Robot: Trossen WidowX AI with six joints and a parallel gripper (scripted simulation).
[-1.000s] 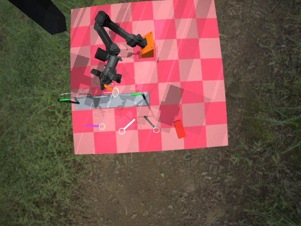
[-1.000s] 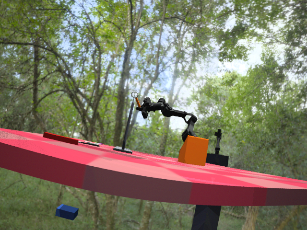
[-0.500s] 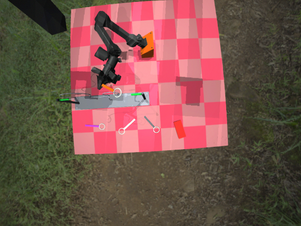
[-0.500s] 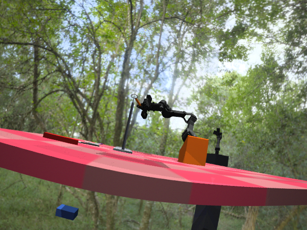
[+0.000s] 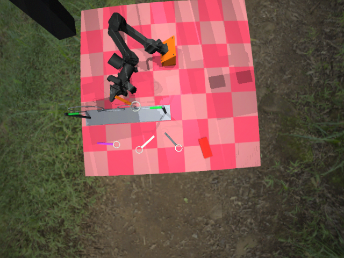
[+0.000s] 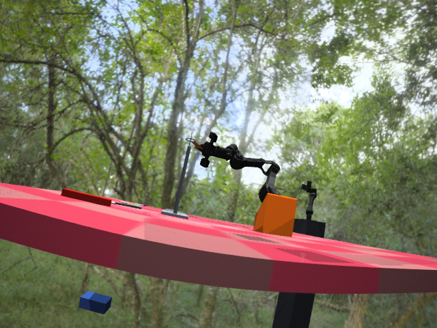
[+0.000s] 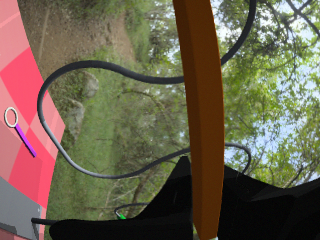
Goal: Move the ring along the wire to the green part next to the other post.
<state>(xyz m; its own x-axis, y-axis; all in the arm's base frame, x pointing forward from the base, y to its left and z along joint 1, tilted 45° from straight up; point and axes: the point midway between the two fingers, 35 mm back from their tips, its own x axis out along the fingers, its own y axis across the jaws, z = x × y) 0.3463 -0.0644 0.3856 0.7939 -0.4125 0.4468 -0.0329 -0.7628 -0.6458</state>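
Top view shows the tool [image 5: 116, 97] pinching the orange handle [image 5: 122, 100], whose long axis points to 4 o'clock toward the ring [image 5: 135, 106] on the wire; the nearer green part [image 5: 156, 107] lies at 3 o'clock.

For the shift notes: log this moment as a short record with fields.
gripper: jaws shut on the orange handle
ring: between the posts in the top view, nearer the right green part
other green part: beyond the table's left edge
spare rings: purple-handled, white-handled, grey-handled on the cloth
contact with grey wire: cannot tell
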